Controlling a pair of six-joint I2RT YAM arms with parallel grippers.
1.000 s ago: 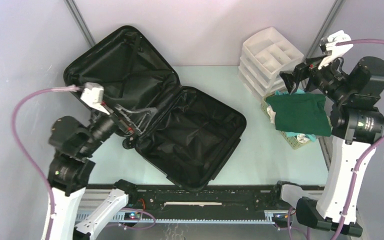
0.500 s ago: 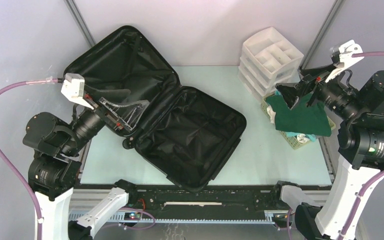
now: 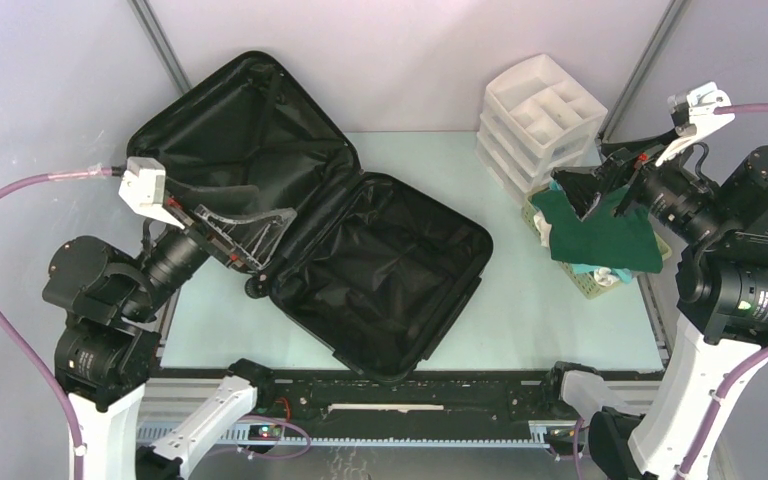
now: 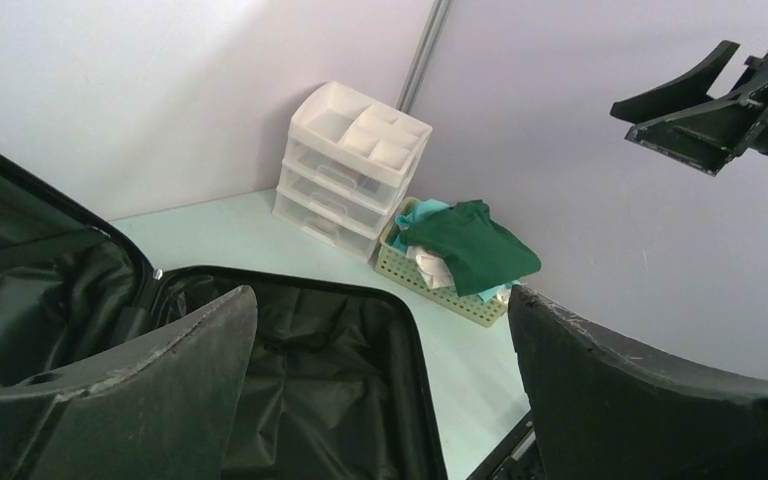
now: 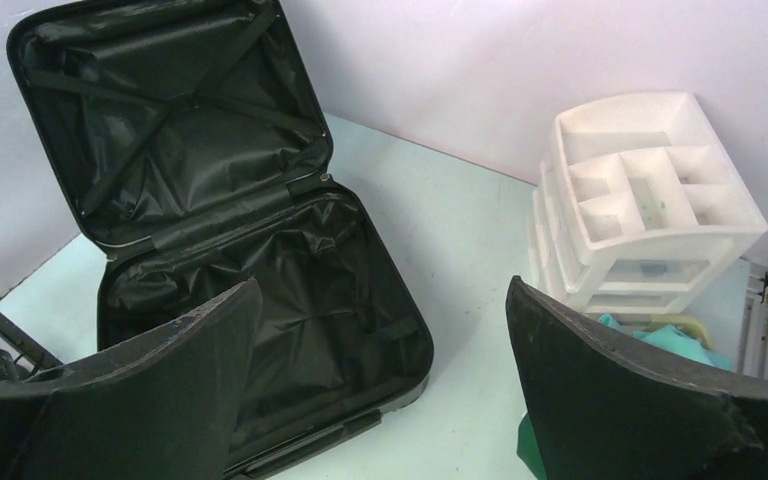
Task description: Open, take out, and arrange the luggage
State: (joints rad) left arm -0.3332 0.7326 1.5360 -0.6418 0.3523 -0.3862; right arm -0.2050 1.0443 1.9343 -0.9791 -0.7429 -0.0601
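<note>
The luggage (image 3: 380, 270), a black hard-shell suitcase, lies wide open on the table. Its lid (image 3: 240, 130) leans against the back left wall, and only black lining and crossed straps (image 5: 160, 110) show inside. My left gripper (image 3: 278, 235) hovers open over the suitcase's left side near the hinge, holding nothing. In its wrist view (image 4: 382, 295) the lined base half (image 4: 300, 380) lies below the fingers. My right gripper (image 3: 578, 190) hangs open and empty in the air over the basket's left end. Its wrist view (image 5: 383, 282) looks down on the luggage (image 5: 260, 280).
A white three-tier drawer organizer (image 3: 540, 110) stands at the back right. In front of it a pale yellow perforated basket (image 3: 588, 285) holds a dark green cloth (image 3: 605, 230) over lighter pieces. Grey walls close in on the left, back and right.
The left arm has risen a little, staying near the suitcase hinge. The right arm has moved a little toward the front. Both grippers stay open.
</note>
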